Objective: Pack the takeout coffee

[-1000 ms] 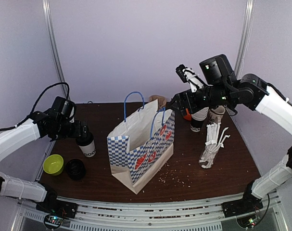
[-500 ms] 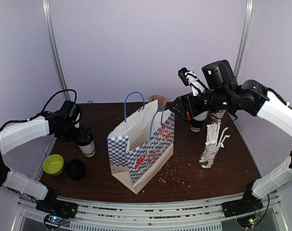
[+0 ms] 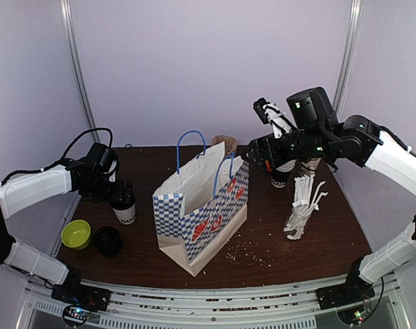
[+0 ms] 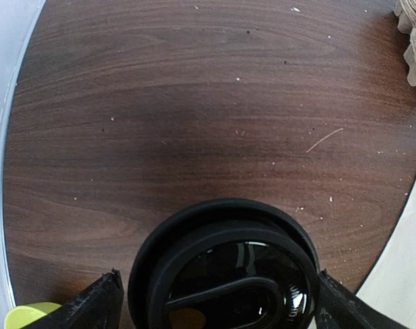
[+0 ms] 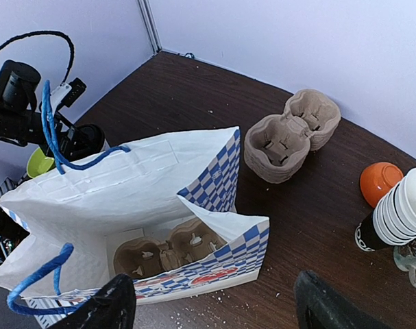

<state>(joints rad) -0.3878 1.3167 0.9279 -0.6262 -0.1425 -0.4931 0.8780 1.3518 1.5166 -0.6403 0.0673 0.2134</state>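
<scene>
The takeout coffee cup (image 3: 125,205), white with a black lid (image 4: 225,264), stands on the table at the left. My left gripper (image 3: 118,195) is open, and its fingers (image 4: 99,307) flank the lid on both sides with a small gap showing. A brown pulp two-hole carrier tray (image 5: 160,255) lies at the bottom of the open blue-and-white checked bag (image 3: 201,205). My right gripper (image 5: 214,308) is open and empty, hovering above the bag's right edge; it also shows in the top view (image 3: 252,155).
A stack of spare pulp trays (image 5: 290,136) sits behind the bag. An orange bowl (image 5: 381,181) and stacked white cups (image 5: 399,212) stand at the right, with a glass of wrapped straws (image 3: 300,205). A green bowl (image 3: 76,233) and black lids (image 3: 108,241) lie at the near left.
My left wrist has lowered closer over the cup. The right gripper has dropped slightly over the bag. The cup and the bag have not moved.
</scene>
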